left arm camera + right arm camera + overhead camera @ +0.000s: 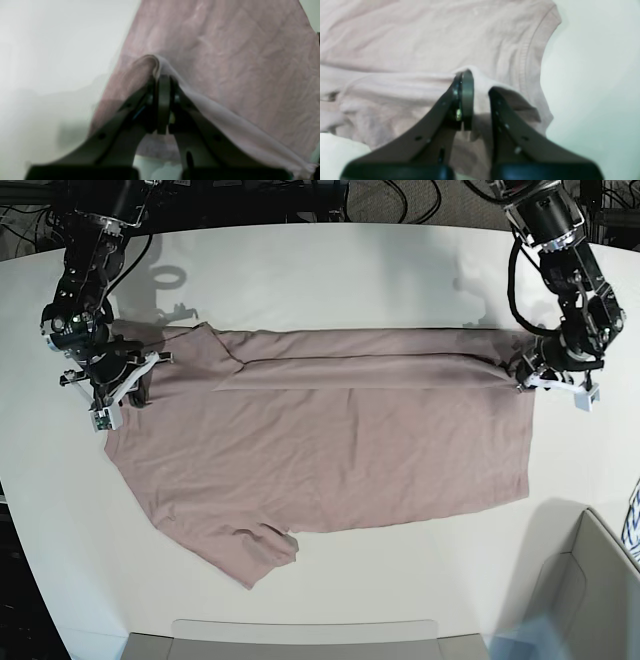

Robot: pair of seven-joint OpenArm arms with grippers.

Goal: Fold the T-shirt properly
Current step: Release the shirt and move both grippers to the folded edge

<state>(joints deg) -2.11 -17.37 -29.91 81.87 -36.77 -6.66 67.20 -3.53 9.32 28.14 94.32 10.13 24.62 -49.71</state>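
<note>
Left gripper (163, 82): pinching T-shirt (330, 440) hem corner.
Right gripper (475, 85): clamped on shoulder edge.
Long axis: stretched between both.

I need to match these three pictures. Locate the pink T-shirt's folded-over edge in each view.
Left wrist: the dusty pink thin-fabric T-shirt's folded-over edge is at centre, pinched by the left gripper.
Right wrist: centre, in the right gripper.
Base: a long band across the shirt's top.
Shared landmark: white table.
</note>
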